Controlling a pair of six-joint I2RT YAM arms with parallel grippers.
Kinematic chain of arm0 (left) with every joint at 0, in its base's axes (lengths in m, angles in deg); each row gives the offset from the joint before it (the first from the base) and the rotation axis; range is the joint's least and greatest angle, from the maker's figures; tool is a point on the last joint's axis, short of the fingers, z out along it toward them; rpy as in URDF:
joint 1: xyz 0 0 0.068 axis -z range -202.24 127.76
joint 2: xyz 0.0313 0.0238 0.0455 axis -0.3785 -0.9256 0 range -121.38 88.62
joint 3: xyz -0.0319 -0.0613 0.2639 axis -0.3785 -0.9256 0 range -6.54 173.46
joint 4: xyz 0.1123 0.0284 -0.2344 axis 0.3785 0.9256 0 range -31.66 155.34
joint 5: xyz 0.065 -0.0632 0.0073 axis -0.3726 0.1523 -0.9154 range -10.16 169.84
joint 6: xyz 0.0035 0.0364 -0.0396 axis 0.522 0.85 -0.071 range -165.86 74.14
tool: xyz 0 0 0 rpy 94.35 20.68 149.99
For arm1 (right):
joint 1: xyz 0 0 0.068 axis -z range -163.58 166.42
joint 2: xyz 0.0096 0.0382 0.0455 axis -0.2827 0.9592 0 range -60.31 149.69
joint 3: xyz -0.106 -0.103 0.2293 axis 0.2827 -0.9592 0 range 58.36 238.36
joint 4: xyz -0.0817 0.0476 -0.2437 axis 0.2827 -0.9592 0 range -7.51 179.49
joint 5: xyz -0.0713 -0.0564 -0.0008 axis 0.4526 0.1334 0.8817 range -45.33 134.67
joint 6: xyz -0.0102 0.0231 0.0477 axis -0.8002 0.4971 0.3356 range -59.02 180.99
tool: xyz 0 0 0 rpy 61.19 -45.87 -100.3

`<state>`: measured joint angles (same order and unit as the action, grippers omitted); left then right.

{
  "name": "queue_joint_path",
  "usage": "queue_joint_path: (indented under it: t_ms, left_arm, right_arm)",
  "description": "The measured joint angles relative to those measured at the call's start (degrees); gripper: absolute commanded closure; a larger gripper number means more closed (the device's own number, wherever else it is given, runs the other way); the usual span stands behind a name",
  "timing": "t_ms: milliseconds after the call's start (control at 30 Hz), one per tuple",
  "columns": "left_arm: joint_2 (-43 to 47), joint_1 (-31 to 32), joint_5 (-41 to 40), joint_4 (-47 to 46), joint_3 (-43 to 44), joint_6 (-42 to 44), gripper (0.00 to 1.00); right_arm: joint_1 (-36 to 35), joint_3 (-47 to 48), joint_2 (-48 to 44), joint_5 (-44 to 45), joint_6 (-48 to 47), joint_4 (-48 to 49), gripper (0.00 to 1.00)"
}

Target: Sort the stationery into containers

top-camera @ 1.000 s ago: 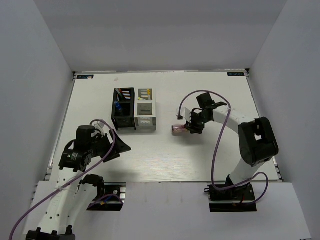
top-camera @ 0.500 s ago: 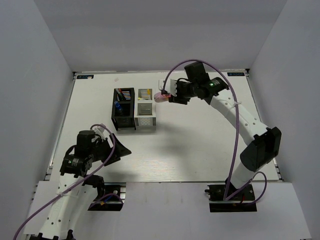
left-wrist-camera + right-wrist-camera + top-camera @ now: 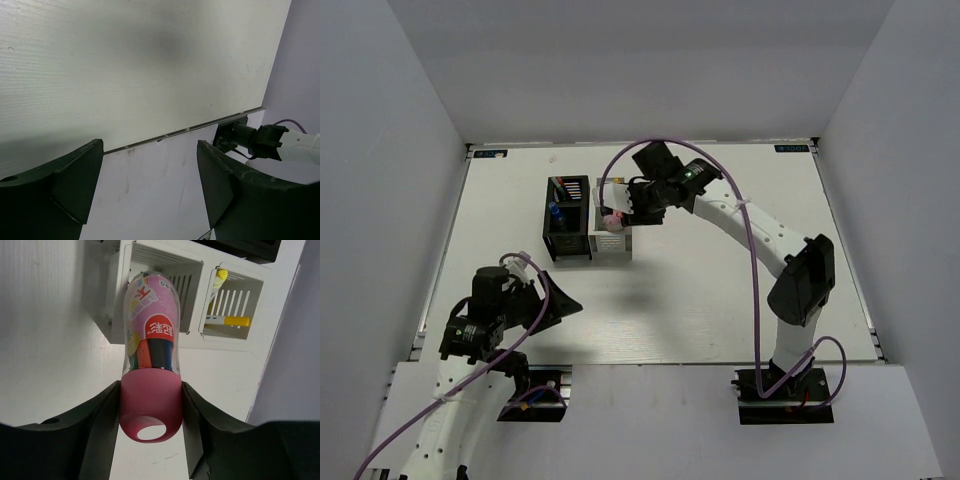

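Observation:
My right gripper [image 3: 618,214] [image 3: 150,405] is shut on the stubby pink cylinder [image 3: 150,360] [image 3: 612,222], gripping its pink cap, and holds it just above the near cell of the white-grey container [image 3: 610,243] [image 3: 190,270]. The far white cell holds white pens with yellow ends [image 3: 227,320]. The black container [image 3: 567,228] adjoins it on the left, with a blue pen [image 3: 554,212] inside. My left gripper [image 3: 560,300] [image 3: 150,175] is open and empty, low over the near-left of the table, just in front of the containers.
The white table [image 3: 720,290] is walled in by grey panels on three sides. Its near edge [image 3: 185,131] and the right arm's base [image 3: 250,140] show in the left wrist view. A purple cable [image 3: 750,270] loops along the right arm.
The right arm has carried the pink cylinder from the table's middle right, round the back, to just above the white-grey container. The left arm has drawn back a little toward its base.

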<state>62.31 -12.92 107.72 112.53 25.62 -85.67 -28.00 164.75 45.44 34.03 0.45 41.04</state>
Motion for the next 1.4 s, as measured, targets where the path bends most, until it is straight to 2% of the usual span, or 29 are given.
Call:
queue_joint_path:
  t_ms: [233,433,467,533,567,700,967,1033,1100,1133,1200,1400]
  left_arm:
    - [1.27,0.0,0.02,-0.02,-0.5,-0.13,0.15]
    - [1.46,0.0,0.02,0.24,-0.63,-0.13,0.15]
    - [1.57,0.0,0.02,0.24,-0.63,-0.13,0.15]
    - [1.81,0.0,0.02,0.24,-0.63,-0.13,0.15]
    - [1.88,0.0,0.02,0.24,-0.63,-0.13,0.15]
    - [1.9,0.0,0.02,0.24,-0.63,-0.13,0.14]
    - [1.53,0.0,0.55,-0.02,-0.63,-0.15,0.14]
    - [1.03,0.0,0.96,-0.37,-0.63,-0.09,0.14]
    - [0.5,0.0,1.36,-0.66,-0.59,0.0,0.09]
    - [0.31,0.0,1.49,-0.76,-0.48,0.11,0.0]
    - [0.09,-0.04,1.64,-0.81,0.17,0.39,0.0]
    - [-0.13,-0.11,1.97,-3.58,5.57,1.29,0.0]
  right_arm:
    - [-1.36,2.19,3.65,2.89,-1.33,-1.27,1.0]
    - [-2.58,3.85,5.81,4.24,-1.42,-1.46,0.68]
    - [-2.84,4.17,6.05,4.5,-1.4,-1.49,0.58]
    - [-3.37,5.18,6.67,4.98,-1.29,-1.49,0.51]
    - [-3.72,5.79,7.04,5.27,-1.18,-1.36,0.43]
    - [-4.87,6.78,7.76,6.21,-0.5,-0.39,0.29]
    - [-5.92,6.97,7.65,6.47,2.29,1.86,0.26]
    - [-5.9,7.1,7.17,6.38,3.98,2.05,0.23]
    - [-5.68,7.1,6.03,6.4,6.58,2.21,0.2]
    - [-5.62,7.1,5.27,6.43,8.04,2.4,0.15]
    - [-5.33,6.95,3.04,6.69,11.98,3.08,0.1]
    - [-2.84,-2.43,-11.56,8.87,25.35,7.23,0.1]
